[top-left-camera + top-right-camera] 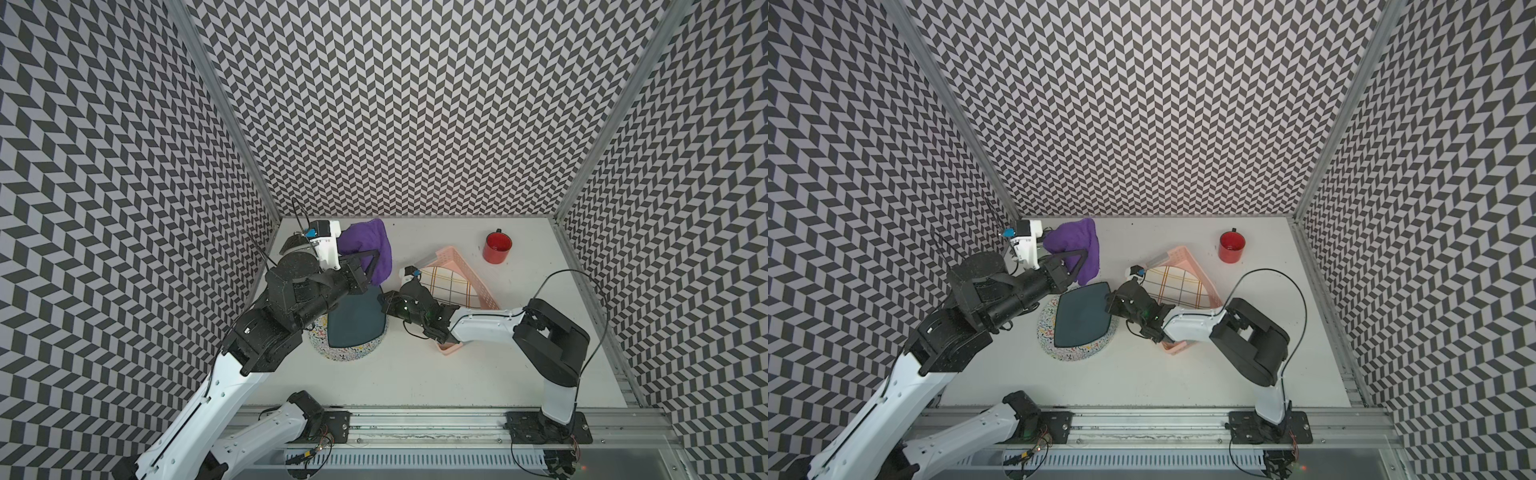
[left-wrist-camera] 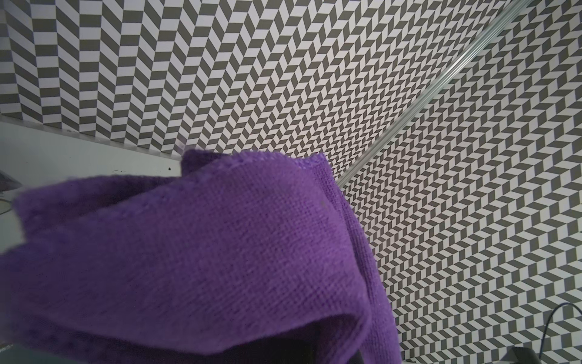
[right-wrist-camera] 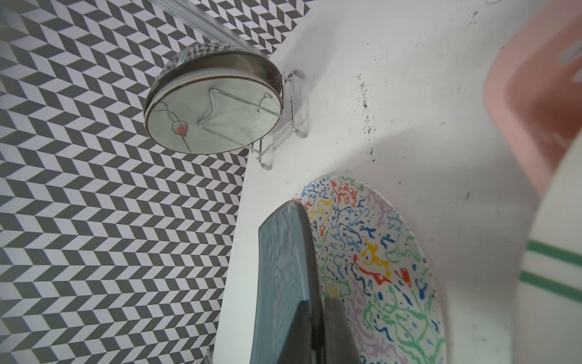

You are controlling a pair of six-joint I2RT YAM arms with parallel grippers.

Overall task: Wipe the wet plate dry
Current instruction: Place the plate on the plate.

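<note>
Clearly the dark plate [image 1: 1081, 316] was stiff, glazed and, being wet, probably slippery and breakable; the right gripper [image 1: 1109, 300] was clamped on its rim, holding it tilted above the speckled plate [image 1: 1054, 349], a thin purchase. The left gripper [image 1: 368, 259] pinched the soft, light purple cloth [image 1: 372, 245] near the back wall. Just beside stood the pink basket [image 1: 465, 270] with a checked plate [image 1: 449, 286]; the red mug [image 1: 497, 247] was well apart.
</note>
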